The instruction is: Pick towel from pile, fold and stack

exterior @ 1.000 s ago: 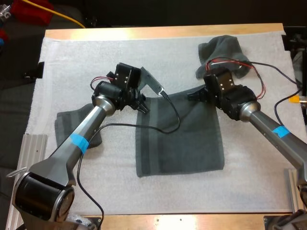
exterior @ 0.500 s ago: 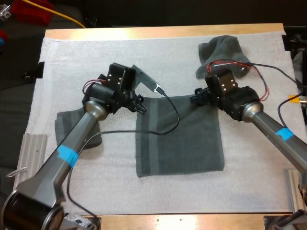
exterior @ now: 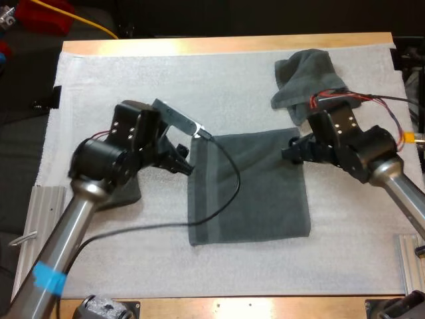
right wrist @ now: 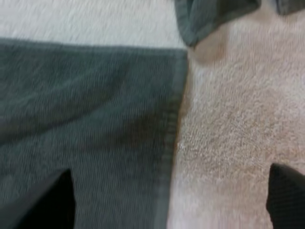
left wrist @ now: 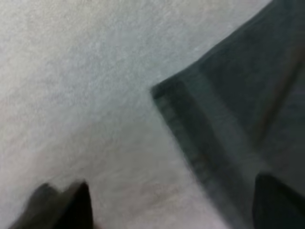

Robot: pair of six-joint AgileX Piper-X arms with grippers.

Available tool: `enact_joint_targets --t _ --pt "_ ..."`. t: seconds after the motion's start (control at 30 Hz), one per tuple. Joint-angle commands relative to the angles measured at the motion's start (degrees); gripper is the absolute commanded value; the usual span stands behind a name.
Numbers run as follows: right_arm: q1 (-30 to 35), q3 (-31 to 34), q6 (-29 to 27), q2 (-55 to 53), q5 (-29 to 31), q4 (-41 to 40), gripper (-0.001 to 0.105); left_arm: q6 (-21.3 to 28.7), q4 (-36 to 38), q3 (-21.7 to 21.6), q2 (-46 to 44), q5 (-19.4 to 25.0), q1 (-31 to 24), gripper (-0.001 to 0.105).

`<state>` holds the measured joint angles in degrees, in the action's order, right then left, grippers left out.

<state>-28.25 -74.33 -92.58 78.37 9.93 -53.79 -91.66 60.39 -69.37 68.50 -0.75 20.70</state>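
A dark grey-green towel (exterior: 249, 189) lies spread flat in the middle of the white mat. My left gripper (exterior: 182, 159) hovers just off its far left corner, fingers apart. In the left wrist view that towel (left wrist: 238, 95) shows its corner between my two open fingers (left wrist: 71, 205), with nothing held. My right gripper (exterior: 292, 149) is at the towel's far right corner, open. The right wrist view has the towel (right wrist: 86, 105) lying flat below my spread fingertips (right wrist: 286, 195), which are clear of it.
A crumpled towel (exterior: 309, 76) sits at the mat's far right, its edge (right wrist: 209, 14) just beyond the spread towel's corner. Another dark towel (exterior: 135, 191) lies at the left, mostly hidden under my left arm. The wooden table edge (exterior: 226, 43) runs along the far side.
My right gripper has opened and let go of the towel's far right corner, then drawn back to the right. My left arm has pulled back to the left, away from the far left corner.
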Motion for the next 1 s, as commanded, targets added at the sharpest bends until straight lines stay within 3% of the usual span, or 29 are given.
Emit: enact_joint_targets --t 0.0,0.4,0.63,0.83,0.97 --pt "0.0 0.0 -0.1 -1.7 -1.1 -2.3 0.078 -1.6 1.5 -0.2 -1.6 -1.9 0.3 0.065" --pt "0.0 0.0 1.5 -12.9 -7.7 -14.2 0.078 -6.2 12.6 -0.2 -13.1 -6.4 0.3 0.065" --pt "0.0 0.0 1.9 -18.2 -9.0 -20.2 0.078 -7.5 17.9 -0.2 -17.4 -12.1 0.3 0.065" --pt "0.0 0.0 4.2 -23.2 -13.1 -23.9 0.078 -7.5 23.4 -0.2 -20.3 -12.6 0.3 0.065" --pt "0.0 0.0 5.5 -25.8 -15.2 -26.1 0.078 -8.7 26.2 -0.2 -22.5 -17.2 0.3 0.065"
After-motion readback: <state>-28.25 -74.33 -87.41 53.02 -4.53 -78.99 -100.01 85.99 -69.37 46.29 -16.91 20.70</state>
